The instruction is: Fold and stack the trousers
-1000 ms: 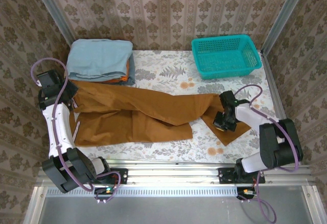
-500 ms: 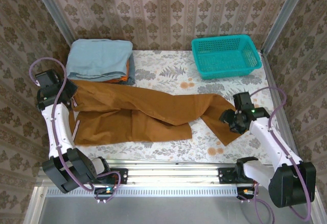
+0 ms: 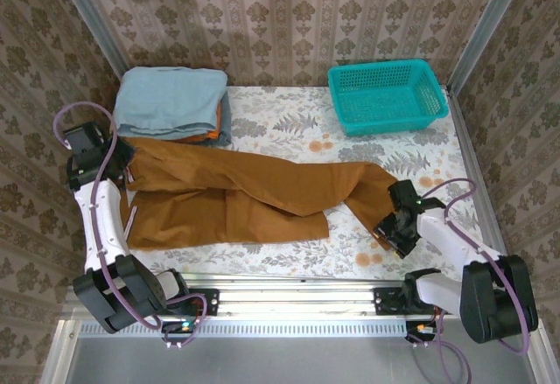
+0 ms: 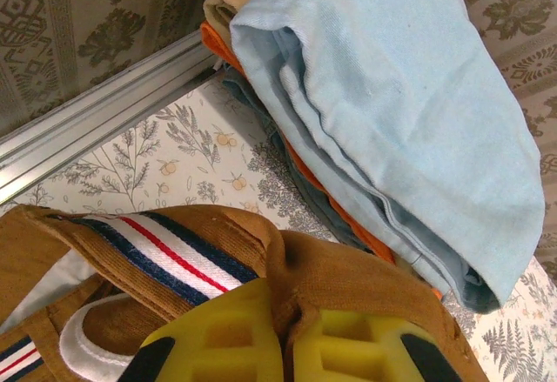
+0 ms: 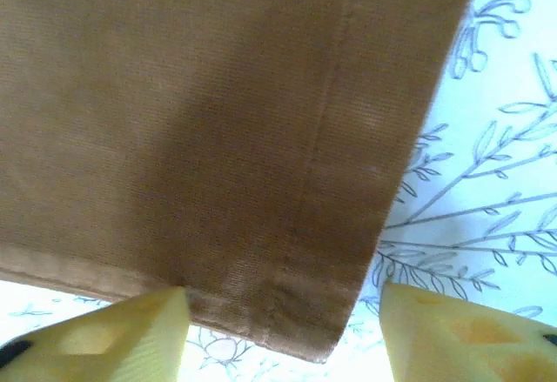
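The rust-brown trousers (image 3: pixel 254 187) lie spread across the table, waist at the left and one leg running to the near right. My left gripper (image 3: pixel 121 152) is at the waist. In the left wrist view its yellow fingers (image 4: pixel 218 338) are shut on a fold of the brown waistband (image 4: pixel 365 269), beside the red, white and blue striped trim (image 4: pixel 165 256). My right gripper (image 3: pixel 391 226) hovers low over the end of the right leg. In the right wrist view its fingers (image 5: pixel 104 334) stand apart, with the hem corner (image 5: pixel 287 312) of the leg (image 5: pixel 218 121) between them, flat on the table.
A stack of folded clothes topped by a light blue garment (image 3: pixel 171 104) sits at the back left, touching the waist end. A teal basket (image 3: pixel 385 95) stands at the back right. Patterned walls and metal rails close in the floral table (image 3: pixel 289 126).
The right gripper has opened and moved a little way toward the near edge, down to the hem. The left gripper has barely moved.
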Motion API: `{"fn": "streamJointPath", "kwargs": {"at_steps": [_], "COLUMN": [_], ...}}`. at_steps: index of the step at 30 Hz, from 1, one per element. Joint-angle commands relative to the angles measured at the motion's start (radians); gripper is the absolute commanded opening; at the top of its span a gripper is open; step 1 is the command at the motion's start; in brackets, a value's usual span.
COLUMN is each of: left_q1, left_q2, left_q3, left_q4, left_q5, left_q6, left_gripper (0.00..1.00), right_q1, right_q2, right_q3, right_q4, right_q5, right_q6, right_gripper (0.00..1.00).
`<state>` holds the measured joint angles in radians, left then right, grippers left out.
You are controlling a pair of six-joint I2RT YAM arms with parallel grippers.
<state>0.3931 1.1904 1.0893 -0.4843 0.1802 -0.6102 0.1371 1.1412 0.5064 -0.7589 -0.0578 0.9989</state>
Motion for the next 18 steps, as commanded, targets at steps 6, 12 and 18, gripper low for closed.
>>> {"fn": "streamJointPath", "kwargs": {"at_steps": [6, 12, 18], "left_q1": [-0.003, 0.057, 0.129], "left_q2": [0.006, 0.006, 0.007], "left_q3": [0.030, 0.120, 0.253], "left_q4": [0.048, 0.009, -0.067], "left_q5": [0.024, 0.050, 0.069], "left_q6": [-0.014, -0.047, -0.047], "left_gripper": [0.00, 0.00, 0.00], "right_q1": [-0.034, -0.220, -0.446], "right_q2": [-0.172, -0.232, -0.186], "right_q3": [0.183, 0.477, 0.666], "right_q4": [-0.102, -0.169, -0.106], "right_q5": [0.146, 0.209, 0.108], "right_q6": [-0.048, -0.265, -0.363], "right_gripper": [0.00, 0.00, 0.00]}}
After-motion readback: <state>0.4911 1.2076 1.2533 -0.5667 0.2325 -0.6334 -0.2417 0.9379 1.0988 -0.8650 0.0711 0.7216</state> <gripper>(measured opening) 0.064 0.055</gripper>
